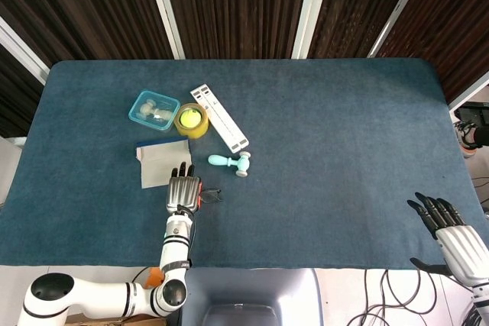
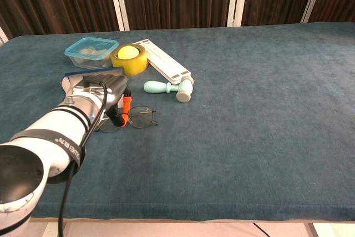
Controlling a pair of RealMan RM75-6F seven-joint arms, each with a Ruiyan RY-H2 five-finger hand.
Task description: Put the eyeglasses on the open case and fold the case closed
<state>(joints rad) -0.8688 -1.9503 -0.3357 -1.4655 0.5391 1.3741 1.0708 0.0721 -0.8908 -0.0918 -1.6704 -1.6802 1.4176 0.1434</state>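
The eyeglasses (image 1: 211, 195) (image 2: 140, 118) are thin, dark-rimmed and round-lensed, just right of my left hand (image 1: 183, 191) (image 2: 103, 96). That hand pinches them at their middle between orange-tipped fingers (image 2: 126, 104), low over the cloth. The open case (image 1: 162, 163) (image 2: 71, 84) lies flat, grey with a blue edge, directly beyond the hand, whose fingertips reach its near edge. My right hand (image 1: 449, 233) hovers past the table's near right corner, fingers spread and holding nothing; the chest view does not show it.
Behind the case stand a clear blue-rimmed container (image 1: 154, 109) (image 2: 91, 51) and a yellow tape roll (image 1: 191, 120) (image 2: 128, 58). A white strip (image 1: 219, 118) (image 2: 164, 62) runs diagonally, with a pale blue toy hammer (image 1: 230, 162) (image 2: 169, 88) just right of the eyeglasses.
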